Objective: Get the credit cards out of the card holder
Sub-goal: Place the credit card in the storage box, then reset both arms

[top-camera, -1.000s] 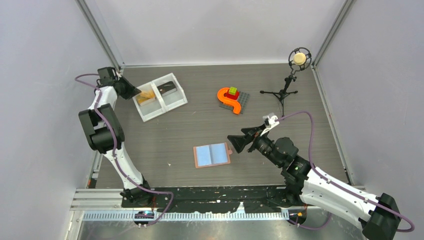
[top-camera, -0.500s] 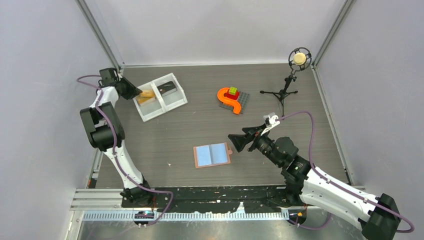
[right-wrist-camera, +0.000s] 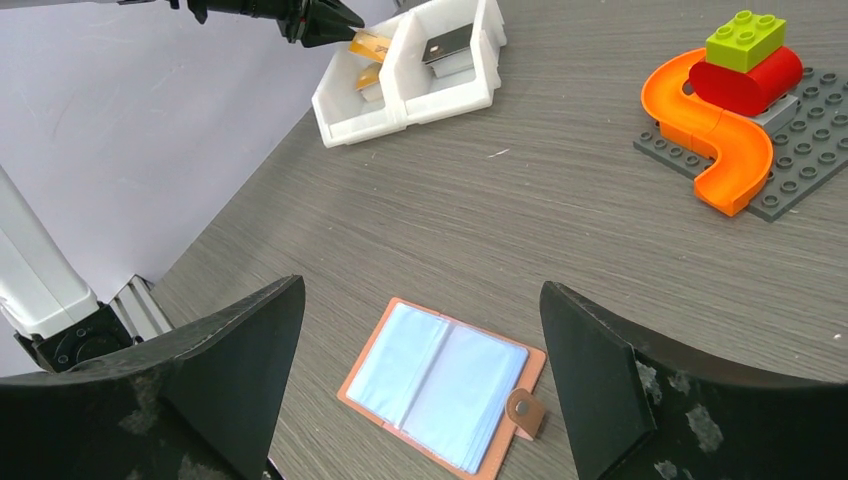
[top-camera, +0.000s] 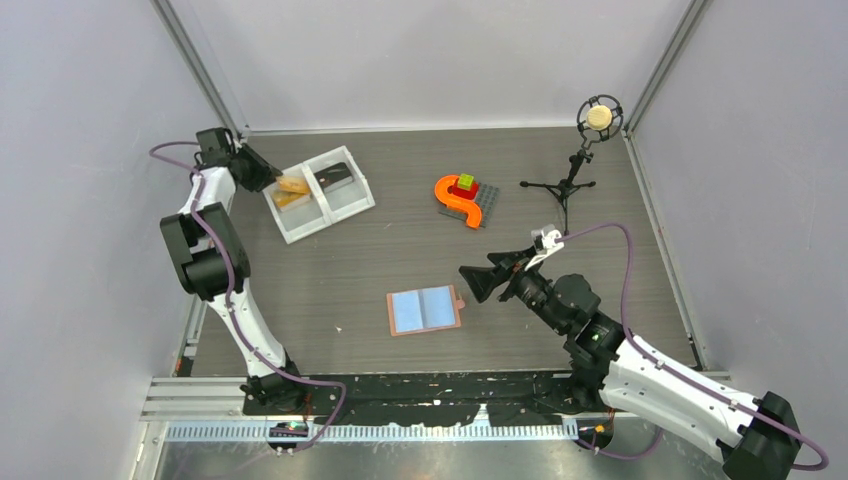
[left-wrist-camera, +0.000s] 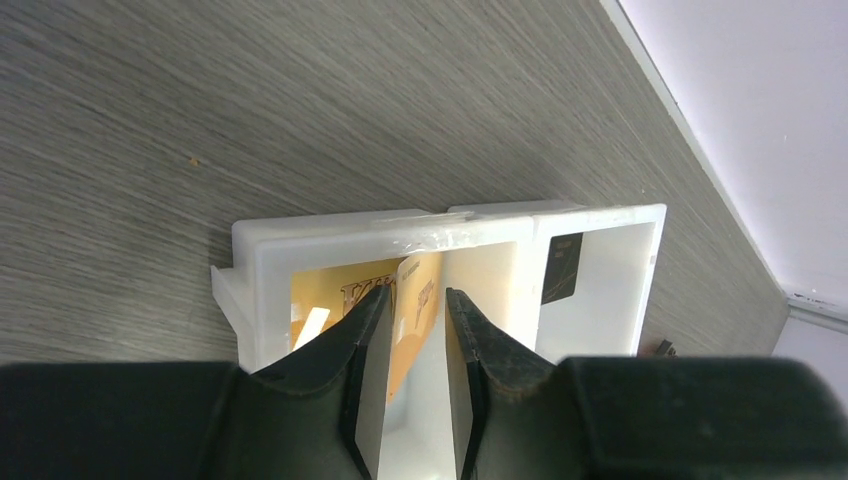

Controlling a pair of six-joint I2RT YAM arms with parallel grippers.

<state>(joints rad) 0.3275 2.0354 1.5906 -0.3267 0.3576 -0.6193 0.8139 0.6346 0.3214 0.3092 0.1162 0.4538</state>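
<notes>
Backing off toward 9 o'clock, the left gripper (left-wrist-camera: pixel 417 295) now stands slightly parted at the white tray (left-wrist-camera: pixel 330 232) at 10 o'clock. At 6 the card holder (top-camera: pixel 425 310) lies open, with the right gripper (top-camera: pixel 470 284) spread wide at its 3 o'clock. Two gold cards (top-camera: pixel 292 185) and one dark card (top-camera: pixel 335 175) sit in the tray, one colour per compartment.

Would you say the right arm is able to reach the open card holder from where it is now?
Probably yes: the right gripper hovers open just beside the card holder, which lies spread on bare table with nothing between them.
</notes>
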